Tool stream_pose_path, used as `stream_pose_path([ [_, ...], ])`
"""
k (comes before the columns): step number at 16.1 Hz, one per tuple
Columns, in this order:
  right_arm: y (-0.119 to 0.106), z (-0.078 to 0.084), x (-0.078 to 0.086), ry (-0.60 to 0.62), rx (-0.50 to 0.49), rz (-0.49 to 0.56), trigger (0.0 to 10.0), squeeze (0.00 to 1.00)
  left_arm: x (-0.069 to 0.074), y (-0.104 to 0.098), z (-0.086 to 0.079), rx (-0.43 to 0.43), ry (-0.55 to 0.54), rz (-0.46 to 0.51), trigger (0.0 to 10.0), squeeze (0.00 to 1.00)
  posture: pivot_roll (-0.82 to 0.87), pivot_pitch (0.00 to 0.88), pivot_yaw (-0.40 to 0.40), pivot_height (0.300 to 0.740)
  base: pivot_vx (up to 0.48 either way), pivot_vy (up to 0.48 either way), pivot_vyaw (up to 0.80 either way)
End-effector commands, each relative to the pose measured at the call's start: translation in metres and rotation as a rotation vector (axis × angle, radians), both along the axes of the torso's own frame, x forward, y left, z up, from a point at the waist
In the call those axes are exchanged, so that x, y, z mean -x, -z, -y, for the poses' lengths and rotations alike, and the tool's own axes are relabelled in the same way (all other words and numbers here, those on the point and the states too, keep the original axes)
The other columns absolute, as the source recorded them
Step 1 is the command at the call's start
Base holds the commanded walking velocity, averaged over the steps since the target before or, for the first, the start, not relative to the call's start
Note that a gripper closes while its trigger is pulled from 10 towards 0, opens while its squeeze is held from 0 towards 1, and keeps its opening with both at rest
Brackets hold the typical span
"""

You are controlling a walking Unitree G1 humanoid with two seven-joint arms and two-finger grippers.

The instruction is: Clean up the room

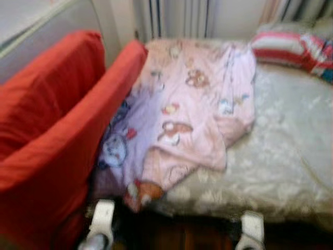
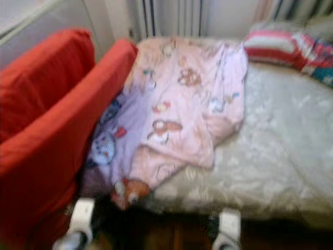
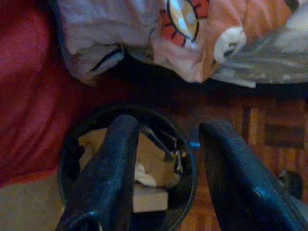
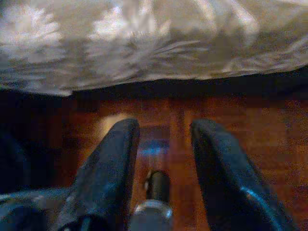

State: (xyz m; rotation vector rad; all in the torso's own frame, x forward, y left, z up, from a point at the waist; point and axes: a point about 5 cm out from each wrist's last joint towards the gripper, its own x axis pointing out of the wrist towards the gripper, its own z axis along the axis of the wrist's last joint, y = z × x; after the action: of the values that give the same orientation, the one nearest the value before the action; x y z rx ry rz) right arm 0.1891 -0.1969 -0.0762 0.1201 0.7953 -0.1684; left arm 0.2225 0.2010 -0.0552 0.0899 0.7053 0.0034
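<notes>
You are looking down at a bed (image 1: 291,156) with a pale floral cover. A pink cartoon-print blanket (image 1: 192,109) lies crumpled across its near left part, one corner hanging over the front edge. A red armchair (image 1: 57,140) stands just beside the bed on the left, touching the blanket. A red-and-white striped pillow (image 1: 291,49) sits at the far right of the bed.

Your left pincer (image 3: 163,168) hangs low over the wooden floor (image 3: 260,130), fingers spread and holding nothing. Beneath it stands a round black bin (image 3: 185,166) with crumpled paper scraps (image 3: 154,163) inside, close to the armchair.

Your right pincer (image 4: 161,163) is also released and empty, above the floor in front of the bed's edge.
</notes>
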Motion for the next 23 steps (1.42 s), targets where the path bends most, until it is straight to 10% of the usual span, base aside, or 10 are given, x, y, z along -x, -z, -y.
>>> stream_pose_path([
  [1,0.0033,-0.0062,0.0044,-0.002,-0.016,-0.018,10.0,0.00,0.0063,0.0031,-0.0074,-0.018,-0.004,-0.030,10.0,0.00,0.07,0.092,0.055,0.740,0.000,0.000,0.00],
  [23,0.0002,-0.0051,-0.0010,-0.071,0.021,-0.008,10.0,0.00,0.0048,0.0030,-0.0021,0.003,0.012,-0.026,10.0,0.00,0.05,0.057,0.043,0.740,0.108,-0.073,0.04],
])
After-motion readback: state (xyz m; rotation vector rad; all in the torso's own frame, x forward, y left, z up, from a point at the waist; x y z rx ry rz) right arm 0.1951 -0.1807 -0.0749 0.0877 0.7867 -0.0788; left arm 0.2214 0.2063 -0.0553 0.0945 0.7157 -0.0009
